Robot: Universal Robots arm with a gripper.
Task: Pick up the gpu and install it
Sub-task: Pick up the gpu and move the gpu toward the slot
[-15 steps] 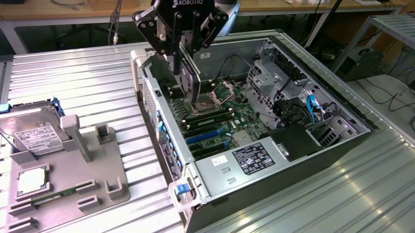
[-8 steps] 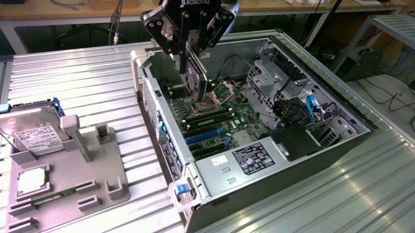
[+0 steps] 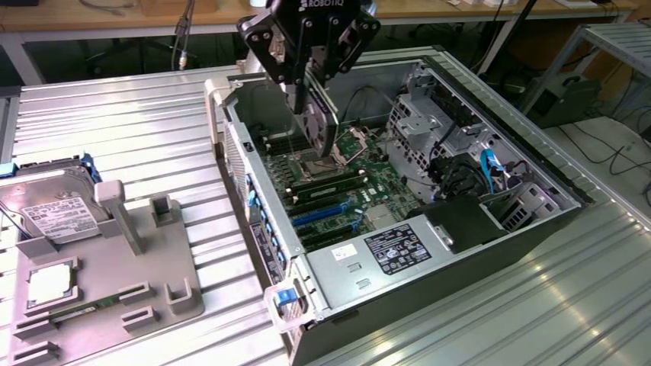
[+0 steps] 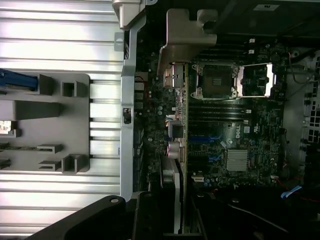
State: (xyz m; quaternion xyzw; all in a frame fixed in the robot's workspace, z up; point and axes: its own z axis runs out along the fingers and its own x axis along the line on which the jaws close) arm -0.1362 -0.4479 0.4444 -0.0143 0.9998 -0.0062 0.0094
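Note:
The gpu hangs on edge over the open computer case, above the motherboard near the CPU socket. My gripper is shut on the card's upper part, with its black body above it. In the wrist view the gpu appears edge-on as a thin green card, with its silver end bracket at the far end. It floats over the motherboard, beside the case wall. The blue expansion slots lie lower on the board, apart from the card.
A grey holder tray sits on the ribbed metal table at the exterior view's left. It carries a silver hard drive and a processor. Inside the case are a drive cage, cables and a black shroud.

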